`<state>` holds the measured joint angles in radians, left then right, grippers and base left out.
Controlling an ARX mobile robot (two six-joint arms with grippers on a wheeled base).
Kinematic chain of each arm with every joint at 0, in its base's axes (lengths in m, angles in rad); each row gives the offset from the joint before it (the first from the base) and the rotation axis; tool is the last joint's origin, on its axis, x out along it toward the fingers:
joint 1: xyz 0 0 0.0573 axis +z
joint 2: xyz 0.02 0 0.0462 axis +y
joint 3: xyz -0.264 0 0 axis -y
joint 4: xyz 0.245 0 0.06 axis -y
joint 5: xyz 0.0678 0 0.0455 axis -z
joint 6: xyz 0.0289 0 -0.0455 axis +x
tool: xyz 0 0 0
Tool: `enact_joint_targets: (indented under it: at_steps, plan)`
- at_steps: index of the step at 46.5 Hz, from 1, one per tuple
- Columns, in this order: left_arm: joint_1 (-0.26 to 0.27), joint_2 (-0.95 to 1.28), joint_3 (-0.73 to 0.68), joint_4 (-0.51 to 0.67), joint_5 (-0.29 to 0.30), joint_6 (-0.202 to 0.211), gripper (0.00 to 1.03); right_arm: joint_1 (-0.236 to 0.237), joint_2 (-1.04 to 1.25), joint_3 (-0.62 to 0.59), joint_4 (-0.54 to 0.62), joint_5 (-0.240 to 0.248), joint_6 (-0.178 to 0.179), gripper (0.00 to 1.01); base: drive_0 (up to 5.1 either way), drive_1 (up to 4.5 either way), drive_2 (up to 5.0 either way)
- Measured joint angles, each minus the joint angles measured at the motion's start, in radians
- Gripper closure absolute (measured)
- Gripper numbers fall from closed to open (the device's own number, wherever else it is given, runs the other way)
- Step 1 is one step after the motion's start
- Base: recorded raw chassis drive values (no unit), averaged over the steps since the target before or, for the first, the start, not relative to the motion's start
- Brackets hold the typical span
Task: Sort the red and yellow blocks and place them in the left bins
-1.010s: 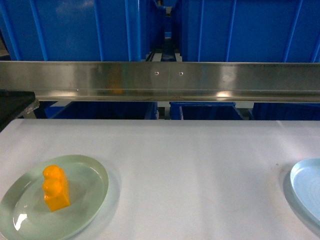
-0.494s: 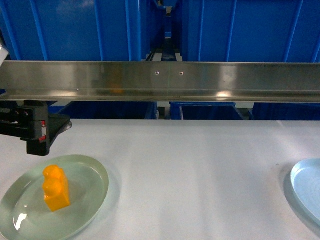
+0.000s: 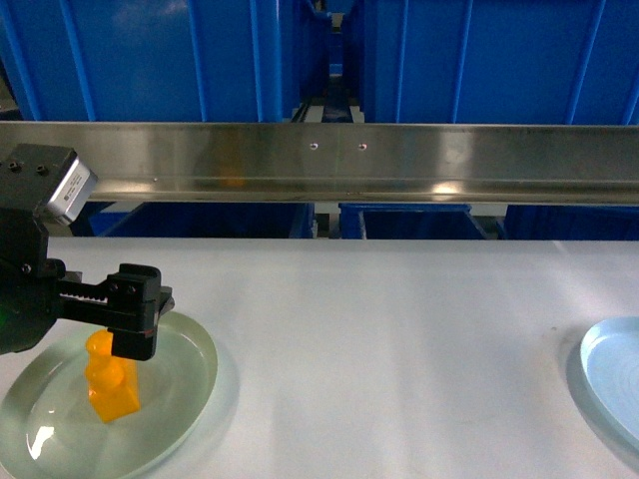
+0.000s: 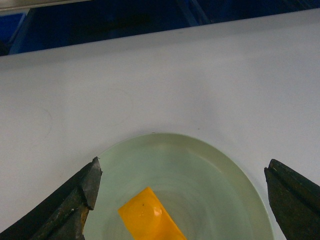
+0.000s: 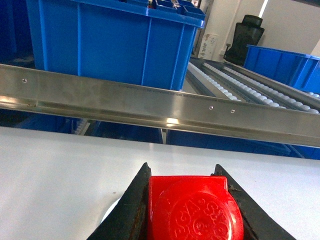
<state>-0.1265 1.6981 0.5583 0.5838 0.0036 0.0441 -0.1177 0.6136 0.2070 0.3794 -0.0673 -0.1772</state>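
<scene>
An orange-yellow block (image 3: 112, 391) with two studs stands on the pale green plate (image 3: 190, 384) at the front left. My left gripper (image 3: 120, 334) hangs open right over it, partly hiding its top stud. In the left wrist view the block (image 4: 150, 217) lies between the wide-apart fingers of the gripper (image 4: 182, 167), above the plate (image 4: 215, 190). My right gripper (image 5: 182, 170) does not show in the head view; it is shut on a red block (image 5: 195, 210) above the white table. Blue bins (image 3: 140, 60) stand behind the rail.
A steel rail (image 3: 319, 160) runs across the table's far edge, with more blue bins (image 3: 499, 60) behind and below it. A pale blue plate (image 3: 611, 379) sits at the right edge. A roller conveyor (image 5: 260, 82) shows in the right wrist view.
My left gripper has come in from the left edge and moved down over the green plate to the yellow block. The block and plates have not moved.
</scene>
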Motion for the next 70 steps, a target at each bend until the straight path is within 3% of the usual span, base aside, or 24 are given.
enact_joint_targets:
  at_steps: [23,24,40,46,51,70]
  plan:
    - [-0.042,0.023,-0.072,-0.006,-0.099,-0.075,0.05,0.0,0.0,0.0,0.0,0.0,0.0,0.73,0.0,0.0,0.0]
    - [-0.041,0.051,-0.079,0.016,-0.119,-0.097,0.05,0.0,0.0,0.0,0.0,0.0,0.0,0.73,0.0,0.0,0.0]
    - [-0.022,0.174,-0.082,0.069,-0.108,-0.156,0.05,0.0,0.0,0.0,0.0,0.0,0.0,0.73,0.0,0.0,0.0]
    - [-0.003,0.236,-0.077,0.111,-0.08,-0.199,0.05,0.0,0.0,0.0,0.0,0.0,0.0,0.73,0.0,0.0,0.0]
    - [0.004,0.269,-0.07,0.141,-0.066,-0.21,0.05,0.0,0.0,0.0,0.0,0.0,0.0,0.73,0.0,0.0,0.0]
    - [-0.013,0.314,-0.047,0.178,-0.091,-0.229,0.7,0.0,0.0,0.0,0.0,0.0,0.0,0.73,0.0,0.0,0.0]
